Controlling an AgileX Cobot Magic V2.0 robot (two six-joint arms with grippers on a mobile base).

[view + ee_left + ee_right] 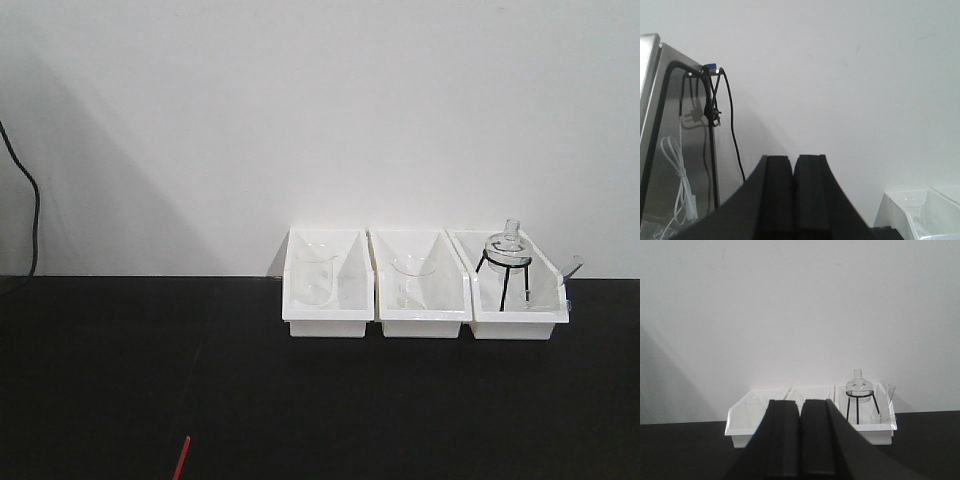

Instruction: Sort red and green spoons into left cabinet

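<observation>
Left cabinet (692, 150): left of and beyond the left jaws, cables (732, 125) hanging on its side. Left gripper (792, 162): jaws pressed together, nothing between. Red spoon (180, 458): only a sliver shows, on the tabletop (100, 380) at the front view's bottom edge; position vs either jaws can't be told. Three white bins (422, 327) straight ahead of the right jaws. Right gripper (800, 405): jaws together, empty.

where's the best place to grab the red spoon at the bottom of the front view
Probably the slim shaft, from straight above, jaws closing across its narrow width. Only a thin slanted strip of the red spoon shows, lying flat on the black table; the rest is out of frame.
</observation>
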